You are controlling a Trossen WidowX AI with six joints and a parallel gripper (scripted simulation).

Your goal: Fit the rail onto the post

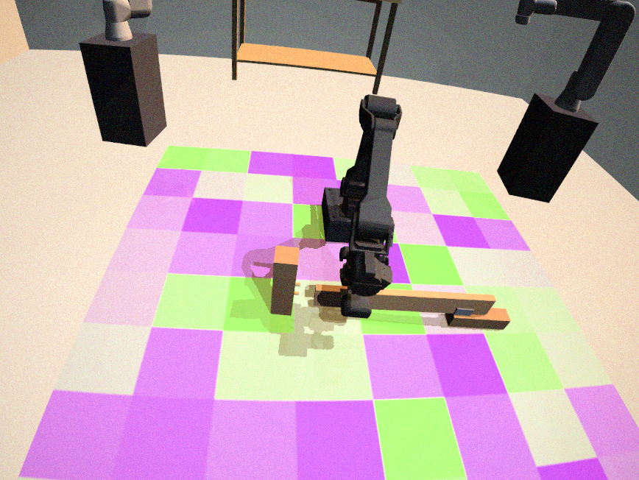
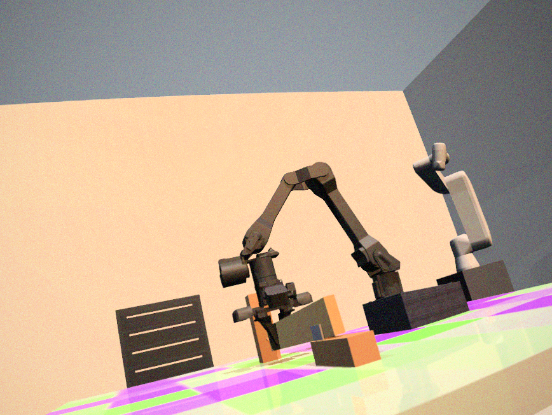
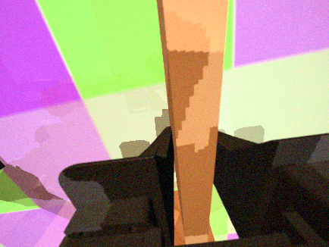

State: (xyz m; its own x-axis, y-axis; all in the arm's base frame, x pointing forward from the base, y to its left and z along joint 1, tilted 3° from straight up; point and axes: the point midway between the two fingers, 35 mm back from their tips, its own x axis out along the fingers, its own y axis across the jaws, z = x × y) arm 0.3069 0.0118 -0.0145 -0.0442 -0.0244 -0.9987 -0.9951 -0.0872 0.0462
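Observation:
My gripper (image 1: 360, 297) (image 2: 278, 328) (image 3: 194, 138) is shut on the rail (image 1: 423, 303) (image 2: 301, 328) (image 3: 195, 30), near its near end. That end is raised a little above the table. It faces the wooden post (image 1: 283, 284) (image 2: 266, 348) with a short gap between them. Two pegs (image 1: 297, 292) stick out of the post toward the rail, outside it. In the top view, the rail end looks slightly lower than the pegs. The rail's far end sits at the bracket (image 1: 463, 311) (image 2: 316, 331) on the footboard block (image 1: 490, 320) (image 2: 370, 348). The holes are hidden.
My arm's dark base block (image 1: 336, 221) (image 2: 437, 305) stands behind the rail. Two other arms stand on dark pedestals (image 1: 124, 93) (image 1: 547, 149) at the back left and back right. A shelf stand (image 1: 305, 59) is at the back. A slatted dark panel (image 2: 165, 344) shows beyond the table.

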